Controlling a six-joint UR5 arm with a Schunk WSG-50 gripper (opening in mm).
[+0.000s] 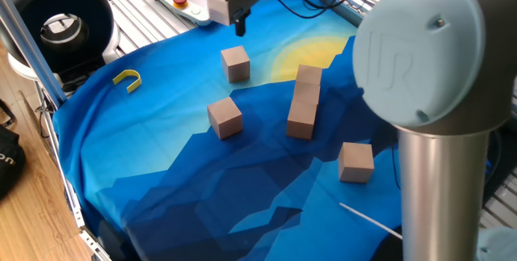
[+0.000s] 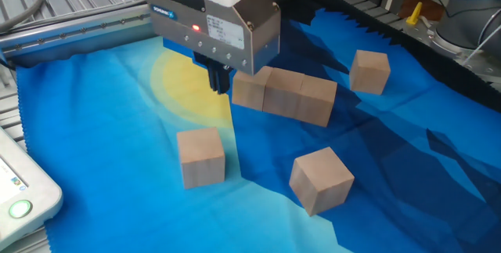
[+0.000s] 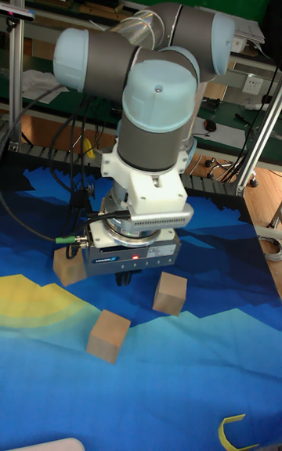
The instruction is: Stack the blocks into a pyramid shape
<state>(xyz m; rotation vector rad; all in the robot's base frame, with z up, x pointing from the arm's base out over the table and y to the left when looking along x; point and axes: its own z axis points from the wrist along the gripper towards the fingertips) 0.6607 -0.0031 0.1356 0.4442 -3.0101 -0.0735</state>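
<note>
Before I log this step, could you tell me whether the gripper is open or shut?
Shut: the gripper fingers sit together, holding nothing, above the cloth.

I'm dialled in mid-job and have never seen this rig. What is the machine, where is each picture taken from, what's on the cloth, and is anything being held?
It is one grey and pale-blue robot arm ending in a two-finger gripper. Two side cameras look across the table from different sides; the tall picture faces the arm head-on. On the blue cloth lie light-brown wooden blocks: three touching in a row, and three loose blocks apart from them. A small yellow U-shaped piece lies near the cloth's edge. The gripper hangs above the cloth beside the row, its fingers together, holding nothing.
</note>
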